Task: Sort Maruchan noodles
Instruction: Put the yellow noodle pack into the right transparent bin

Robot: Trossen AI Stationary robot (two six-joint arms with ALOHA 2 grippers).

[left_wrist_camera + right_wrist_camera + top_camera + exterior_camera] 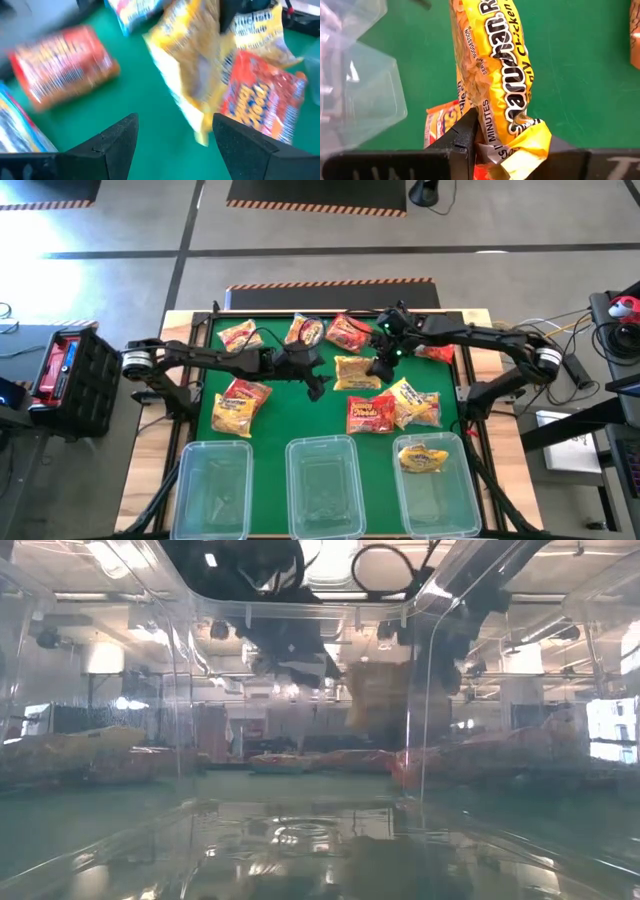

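Risk first: right pincer (512, 152) has a yellow crinkly plastic Maruchan noodle packet (492, 75) pinched only by its crimped end seal, body dangling free above the green counter (275, 405), roughly mid-counter. In the high view the same packet (357, 372) hangs between both arms. That thin edge grip is the weak point: a quick swing toward the bins could let the slick film slide out, I'd guess.

Left pincer (170, 142) is spread wide, holding nothing, pointed at the dangling packet and close to it. If it moves in now it could knock the packet or clash with the right arm. Left wrist view is smeared, so exact clearance is unclear.

Three clear rectangular plastic bins sit in a row along the near counter edge. Right-hand bin (465, 495) already has one yellow packet (425, 456); middle bin (322, 485) and left-hand bin (215, 490) look empty. The held yellow likely belongs in the right-hand one; a drop short would land it on the red packet (371, 415) and yellow packet (415, 402) lying just in front of that bin.

Other packets are loose on the counter: a red and yellow pair (238, 406) by the left arm, several more along the far edge.
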